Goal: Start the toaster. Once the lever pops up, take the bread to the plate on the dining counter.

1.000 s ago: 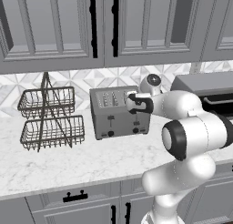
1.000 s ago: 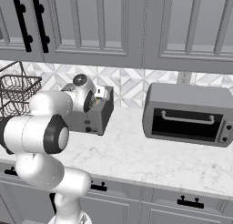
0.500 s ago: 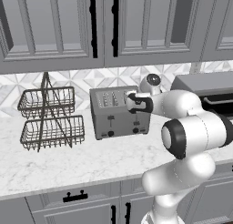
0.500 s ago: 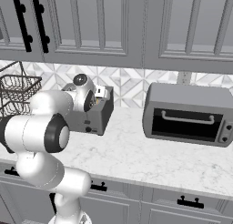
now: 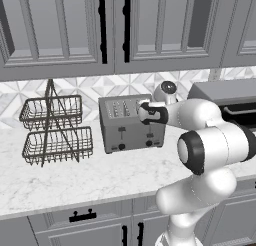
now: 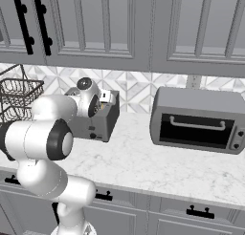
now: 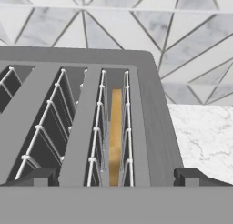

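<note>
The grey four-slot toaster (image 5: 131, 124) stands on the kitchen counter against the tiled wall, its front with dark levers and knobs facing me. My gripper (image 5: 143, 113) hovers just above its right-hand top, open. From the hand view the fingertips (image 7: 192, 176) stand wide apart on either side of the rightmost slot of the toaster (image 7: 152, 109). The golden-tan bread (image 7: 116, 133) sits upright on edge inside that slot, between its wire guides. From the right base view the toaster (image 6: 106, 122) is partly hidden behind my arm. The plate and the dining counter are out of view.
A two-tier black wire basket (image 5: 54, 131) stands left of the toaster. A grey toaster oven (image 6: 198, 120) sits to its right on the marble counter (image 5: 75, 180). Grey upper cabinets (image 5: 115, 30) hang above.
The hand has barely moved over the toaster's top; the gripper has stayed open. The toaster and bread have not moved.
</note>
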